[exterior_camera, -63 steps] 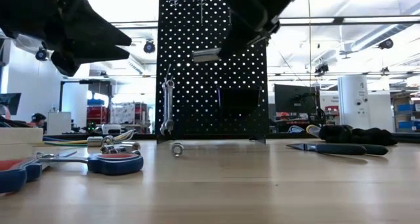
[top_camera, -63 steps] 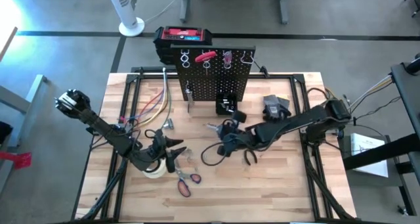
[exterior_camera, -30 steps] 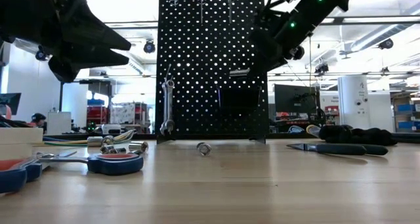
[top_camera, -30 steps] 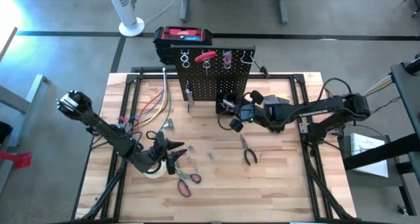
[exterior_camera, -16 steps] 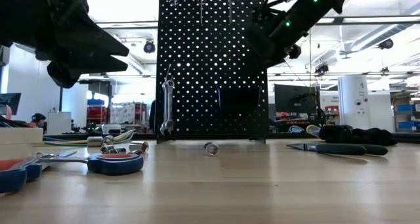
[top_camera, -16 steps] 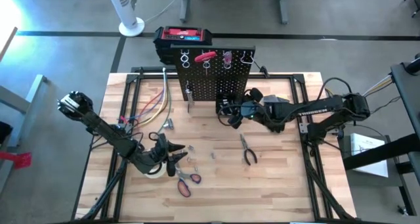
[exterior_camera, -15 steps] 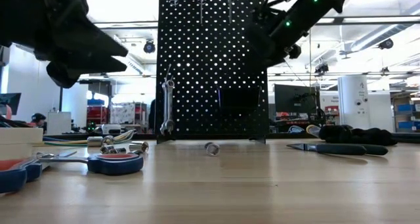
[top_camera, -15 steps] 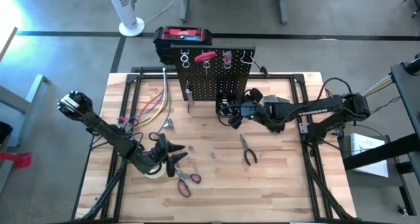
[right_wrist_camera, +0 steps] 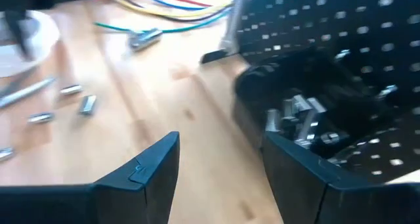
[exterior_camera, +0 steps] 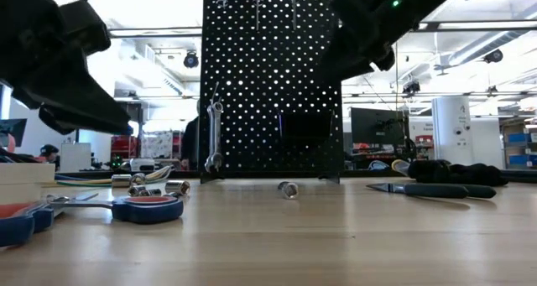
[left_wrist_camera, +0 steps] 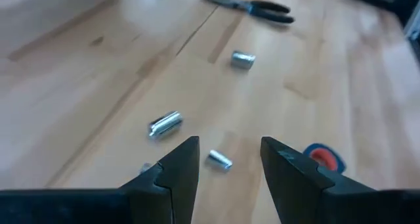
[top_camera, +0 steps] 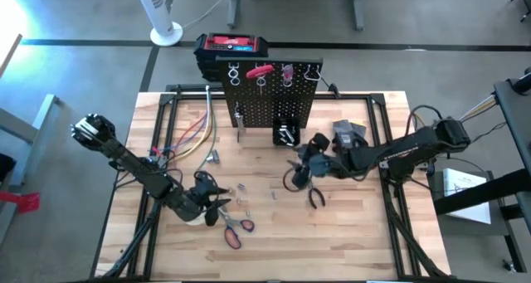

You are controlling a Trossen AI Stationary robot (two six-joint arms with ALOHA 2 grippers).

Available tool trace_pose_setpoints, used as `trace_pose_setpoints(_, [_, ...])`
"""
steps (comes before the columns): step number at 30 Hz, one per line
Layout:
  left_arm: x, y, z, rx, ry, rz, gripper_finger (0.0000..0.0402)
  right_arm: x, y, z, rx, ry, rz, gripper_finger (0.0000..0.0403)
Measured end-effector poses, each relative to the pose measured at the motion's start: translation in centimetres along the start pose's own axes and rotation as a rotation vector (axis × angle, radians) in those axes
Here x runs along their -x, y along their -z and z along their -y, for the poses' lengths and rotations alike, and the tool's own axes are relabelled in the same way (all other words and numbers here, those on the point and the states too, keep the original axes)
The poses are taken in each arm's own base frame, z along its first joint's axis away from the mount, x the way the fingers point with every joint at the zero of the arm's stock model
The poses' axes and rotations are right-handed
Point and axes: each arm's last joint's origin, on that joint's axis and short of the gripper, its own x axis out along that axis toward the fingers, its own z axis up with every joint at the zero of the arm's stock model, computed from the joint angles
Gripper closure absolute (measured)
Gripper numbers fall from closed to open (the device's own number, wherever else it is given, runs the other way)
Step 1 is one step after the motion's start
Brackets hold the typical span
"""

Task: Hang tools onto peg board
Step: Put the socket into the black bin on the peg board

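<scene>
Left tool: open and empty, held low over the near-left part of the table. Small silver bits are seen just beyond its fingers, with a silver socket farther out. The red-handled scissors lie just beside it.

Step in hand, judged: pick-up of one loose bit. A good grasp would be made by centring the open fingers over a single piece, across its short axis, and lowering until the tips nearly touch the wood. The round pieces are likely to roll, so closing should be slow.

Mid table: black-handled pliers lie flat near the right tool. That tool is open and empty, as shown by the right wrist view, and hangs above the table in front of the peg board.

Far: the peg board stands upright at the back edge of the table. A wrench hangs on its face, and a red tool hangs from the top hooks. The small black bin is mounted low on the board; silver pieces, probably sockets, are seen inside, though blur prevents a count. A black glove lies to the board's right, and a red-and-black toolbox stands behind.
</scene>
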Motion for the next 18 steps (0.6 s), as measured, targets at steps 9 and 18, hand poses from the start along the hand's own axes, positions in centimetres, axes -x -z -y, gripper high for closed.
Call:
trace_pose_setpoints(9, [-0.1, 0.6, -0.8, -0.098, -0.075, -0.042, 0.0247, 1.7, 0.9, -2.4, 0.005, -0.087, 0.007, 0.0207])
trace_pose_setpoints(18, [-2.1, 2.2, -1.6, -0.261, -0.126, -0.157, 0.024, 2.5, 1.5, -3.7, 0.133, -0.233, -0.029, 0.0196])
